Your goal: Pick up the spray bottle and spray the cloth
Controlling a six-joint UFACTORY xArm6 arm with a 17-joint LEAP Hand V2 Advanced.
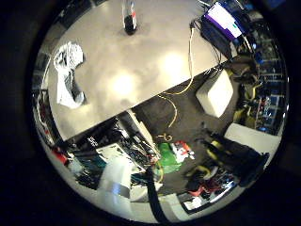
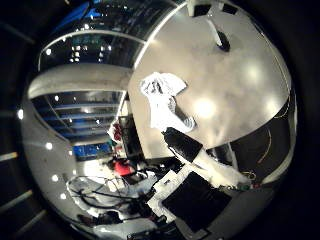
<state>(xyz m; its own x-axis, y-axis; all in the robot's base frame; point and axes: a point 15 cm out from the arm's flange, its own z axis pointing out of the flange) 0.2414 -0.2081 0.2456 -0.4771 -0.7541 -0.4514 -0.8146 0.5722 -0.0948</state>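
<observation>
Since the palm looks down from well above, we take the worktop [image 1: 141,70] first: a broad pale surface that carries both of the task's things and little else. Beyond its near edge the floor is crowded with a white box [image 1: 215,92], a green bag [image 1: 168,158] and loose gear.

Next in size is the cloth [image 1: 68,75], a crumpled white and grey heap lying flat toward one end of the worktop. The spray bottle [image 1: 130,18] stands upright at the far edge, dark at the base, well apart from the cloth, with bare worktop between them.

Of the robot hand [image 2: 192,150] we see only a dark-tipped white finger reaching well into the thumb-side view from below, and more dark and white finger parts at its top edge; they touch nothing, and whether the fingers are spread or curled we cannot tell.

We judge the task not yet begun. The bottle lies far from the palm, its long axis vertical, so the hand must come down and across to it sideways.
</observation>
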